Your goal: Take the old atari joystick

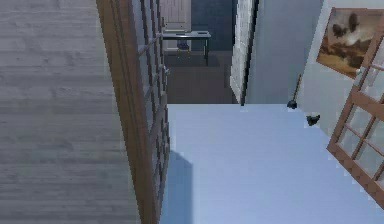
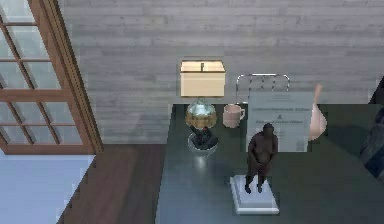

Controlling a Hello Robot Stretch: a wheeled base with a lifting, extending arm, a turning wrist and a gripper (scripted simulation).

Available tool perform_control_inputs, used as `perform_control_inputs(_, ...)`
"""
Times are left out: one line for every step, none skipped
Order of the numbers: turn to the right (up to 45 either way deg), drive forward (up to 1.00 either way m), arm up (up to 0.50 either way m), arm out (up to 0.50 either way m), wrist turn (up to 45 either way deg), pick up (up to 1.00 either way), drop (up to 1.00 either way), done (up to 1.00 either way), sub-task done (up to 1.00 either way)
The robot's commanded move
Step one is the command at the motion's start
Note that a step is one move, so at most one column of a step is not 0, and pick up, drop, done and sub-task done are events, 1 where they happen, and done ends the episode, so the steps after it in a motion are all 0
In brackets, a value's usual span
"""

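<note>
A dark table (image 2: 200, 190) stands against a grey plank wall in the arm side view. On it are a lamp (image 2: 202, 80) with a cream shade and a glass foot, a pink mug (image 2: 234, 114), a white upright card (image 2: 280, 122), a pale pink vase (image 2: 317, 115) and a dark figure statue (image 2: 262, 155) on a white base. A small dark blob (image 1: 313, 119) lies on the light blue floor by the wall at the forward view's right; its shape is too small to name.
A brown glass-paned door (image 1: 140, 110) stands edge-on just ahead, beside a grey plank wall (image 1: 50, 110). Beyond it a doorway leads to a darker room with a small table (image 1: 185, 38). Another paned door (image 1: 362, 130) and a framed picture (image 1: 350, 42) are at the right.
</note>
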Motion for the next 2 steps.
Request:
perform_control_inputs(0.0,0.00,0.50,0.00,0.0,0.00,0.00,0.00,0.00)
perform_control_inputs(0.0,0.00,0.38,0.00,0.0,0.00,0.00,0.00,0.00)
